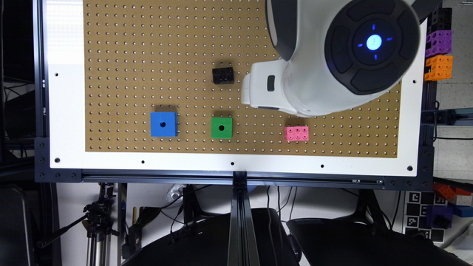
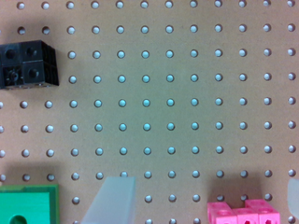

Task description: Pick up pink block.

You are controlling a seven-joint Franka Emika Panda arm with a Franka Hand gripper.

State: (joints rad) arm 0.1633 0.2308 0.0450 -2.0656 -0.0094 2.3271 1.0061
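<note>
Surface: brown pegboard (image 1: pixel 147 55) set in a white frame on a dark rail bench; cables, a tripod and dark chairs below it; a stack of black, purple and orange studded bricks (image 1: pixel 439 44) at the exterior view's far right edge.

Contents, from the exterior view's left to its right: blue cube (image 1: pixel 163 124) with a centre hole; green cube (image 1: pixel 221 128), likewise holed, near it; black studded brick (image 1: pixel 223 75) farther up the board, above the green cube; pink block (image 1: pixel 296 133), six studs up, lying flat in the same row as the two cubes, well apart from the green one; white arm body (image 1: pixel 332 66) hanging over the board above and to the right of the pink block, not touching it.

Step in hand, as judged: approach; the pink block is not yet between the fingers. In the wrist view it sits at the picture's edge (image 2: pixel 243 213), with one translucent fingertip (image 2: pixel 112 200) on the side towards the green cube (image 2: pixel 28 204) and a sliver of the other past the block. To do it well: bring the gripper (image 2: pixel 201 205) over the block's middle; square the fingers to its long sides; descend straight; close only once the pads flank it; keep clear of the green cube.

End effector: fingers spread wide; holding nothing; touching nothing.
</note>
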